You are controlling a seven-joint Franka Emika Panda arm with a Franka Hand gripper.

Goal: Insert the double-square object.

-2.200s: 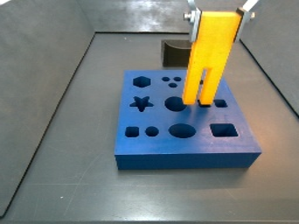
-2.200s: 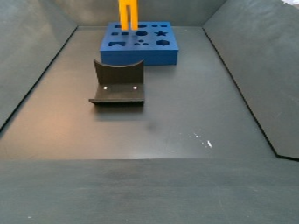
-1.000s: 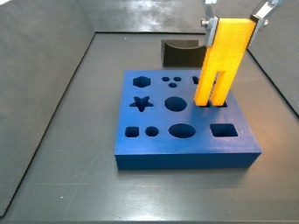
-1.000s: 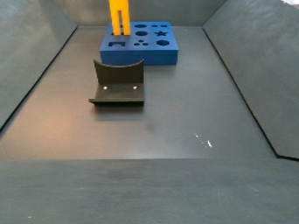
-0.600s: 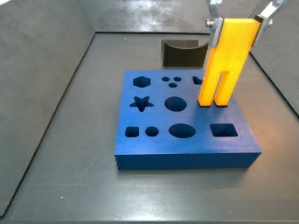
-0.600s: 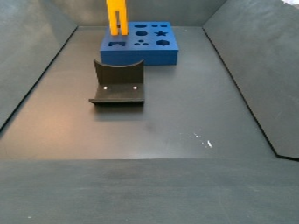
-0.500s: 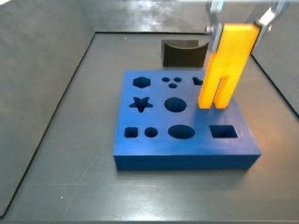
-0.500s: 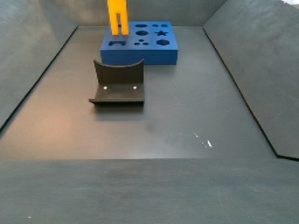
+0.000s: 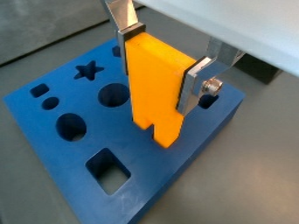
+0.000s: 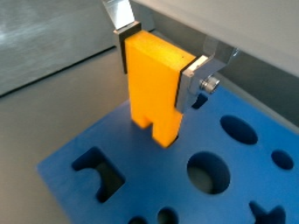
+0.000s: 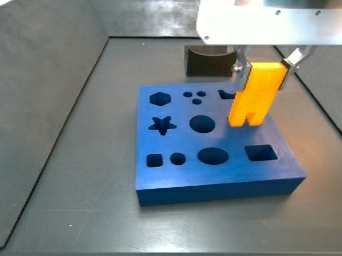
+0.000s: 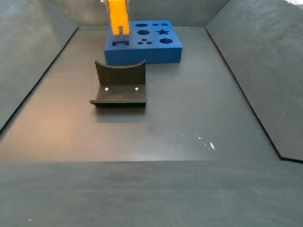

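The double-square object [image 11: 257,95] is a tall bright yellow piece, upright over the right side of the blue board [image 11: 181,165]. My gripper [image 11: 267,64] is shut on its upper part, just above the board. In both wrist views the silver fingers [image 9: 197,83] [image 10: 195,79] clamp its two sides. The object [image 9: 155,83] [image 10: 152,83] has its prong ends down inside the board; the holes they meet are hidden behind it. In a side view the object [image 12: 117,19] stands at the board's [image 12: 148,55] left end.
The board has star, hexagon, round and square holes [image 11: 261,153]. The dark fixture [image 12: 119,84] stands on the grey floor in front of the board in a side view and behind it [image 11: 207,60] in a side view. Grey bin walls slope up on all sides.
My gripper has come down with the yellow object, and less of it stands above the board. The board seems to have shifted slightly.
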